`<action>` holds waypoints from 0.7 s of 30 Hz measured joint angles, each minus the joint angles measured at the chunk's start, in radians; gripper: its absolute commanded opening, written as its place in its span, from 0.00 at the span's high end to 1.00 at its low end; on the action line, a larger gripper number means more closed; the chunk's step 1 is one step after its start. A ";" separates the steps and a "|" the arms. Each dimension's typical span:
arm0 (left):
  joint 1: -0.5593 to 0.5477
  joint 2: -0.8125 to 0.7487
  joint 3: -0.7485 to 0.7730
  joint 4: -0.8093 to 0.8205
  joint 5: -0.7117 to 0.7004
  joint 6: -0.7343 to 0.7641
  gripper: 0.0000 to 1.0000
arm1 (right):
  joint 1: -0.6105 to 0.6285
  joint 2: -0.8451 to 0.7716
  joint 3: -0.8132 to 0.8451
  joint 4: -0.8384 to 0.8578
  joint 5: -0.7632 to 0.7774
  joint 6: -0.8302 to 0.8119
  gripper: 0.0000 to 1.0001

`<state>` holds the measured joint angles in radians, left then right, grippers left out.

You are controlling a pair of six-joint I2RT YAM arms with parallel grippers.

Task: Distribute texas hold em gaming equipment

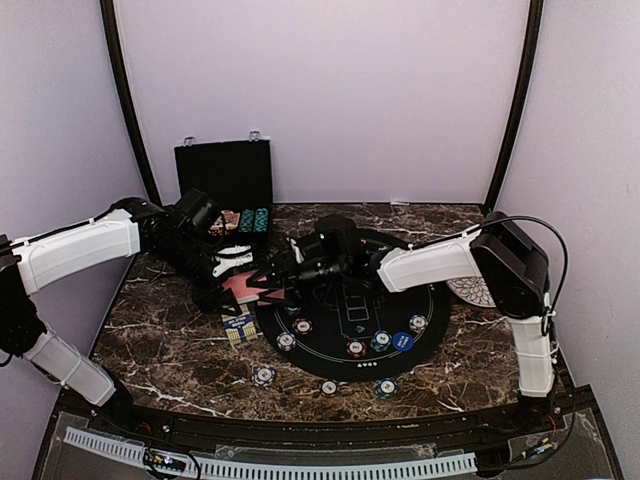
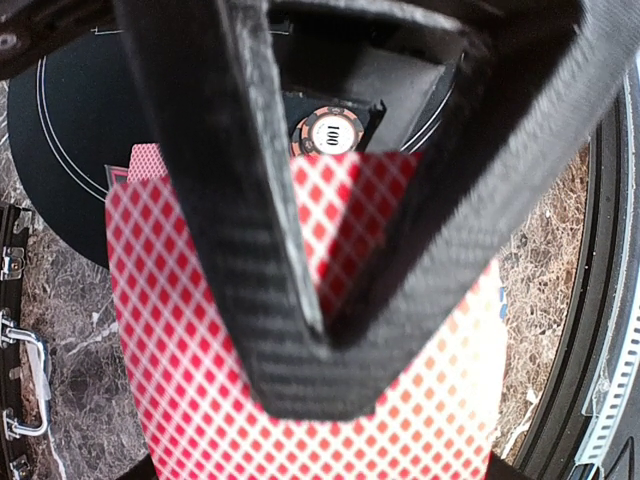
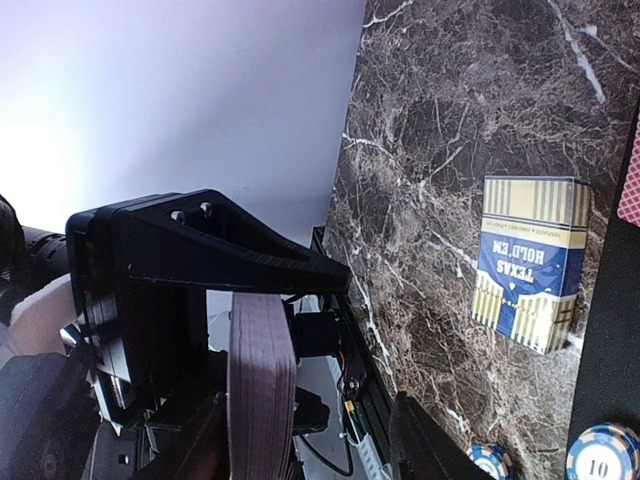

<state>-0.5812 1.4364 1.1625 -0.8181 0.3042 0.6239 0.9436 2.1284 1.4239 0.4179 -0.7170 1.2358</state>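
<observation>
Pinching the red diamond-backed paper playing-card deck tight in the closed left gripper, near the round black felt mat — presenting it, probably, for peeling off single cards. Straddling that stack with the right gripper, fingers parted — no grip yet.

The card box reads "TEXAS HOLD'EM"; an orange-edged chip shows "100"; a blue-striped chip shows "10".
</observation>
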 measured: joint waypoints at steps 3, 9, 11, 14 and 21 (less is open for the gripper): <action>0.000 0.000 0.000 0.000 0.000 0.000 1.00 | -0.006 -0.013 -0.010 -0.006 0.002 -0.005 0.50; 0.000 0.000 0.000 0.001 0.001 0.000 1.00 | -0.016 -0.045 -0.032 -0.021 0.008 -0.003 0.51; 0.000 0.000 0.000 0.001 0.001 0.000 1.00 | -0.018 -0.051 -0.038 -0.021 0.011 0.003 0.51; 0.000 0.000 0.000 0.001 0.001 0.000 1.00 | -0.020 -0.066 -0.052 -0.016 0.014 0.016 0.53; 0.000 0.000 0.000 0.001 0.002 0.000 1.00 | -0.020 -0.096 -0.066 0.004 0.018 0.038 0.72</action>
<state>-0.5808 1.4364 1.1625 -0.8169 0.3058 0.6239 0.9234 2.0327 1.3582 0.4217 -0.6991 1.2739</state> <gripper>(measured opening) 0.679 0.362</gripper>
